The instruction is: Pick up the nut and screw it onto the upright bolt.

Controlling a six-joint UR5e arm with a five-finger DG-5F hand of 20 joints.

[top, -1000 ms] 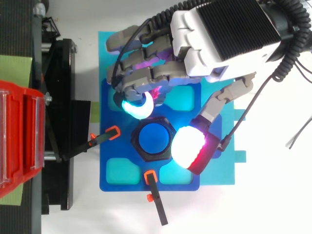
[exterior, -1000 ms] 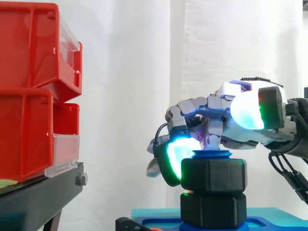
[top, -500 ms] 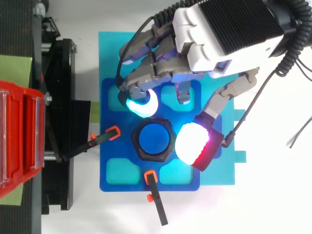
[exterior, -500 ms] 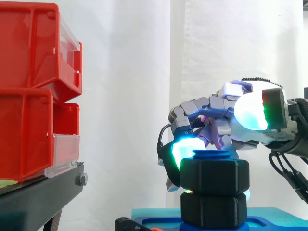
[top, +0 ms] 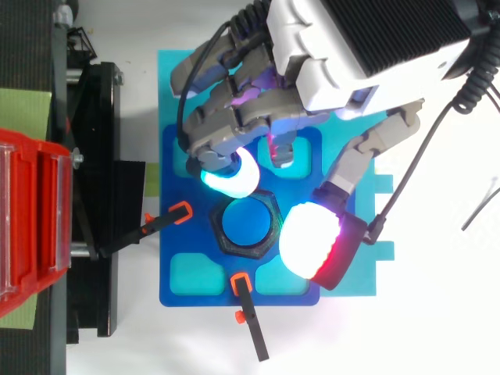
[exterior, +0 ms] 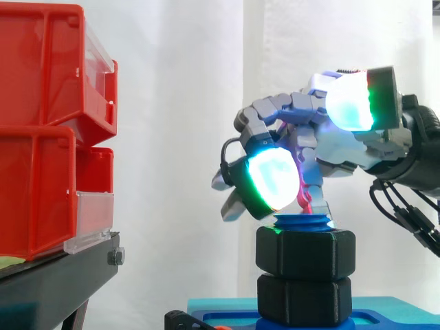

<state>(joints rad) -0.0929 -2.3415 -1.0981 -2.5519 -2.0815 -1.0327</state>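
Black nut (exterior: 306, 253) on bolt (top: 247, 227) — hand (exterior: 338, 147) above

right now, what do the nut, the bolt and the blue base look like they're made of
Nut: matte black plastic, probably printed. Its chunky hexagon faces are dull, with no metallic shine.
Bolt: blue plastic, it seems. The round top is a flat, even colour with no glint.
Base: blue plastic or dense foam, hard to tell which. The surface is matte, with lighter cyan recessed pockets.
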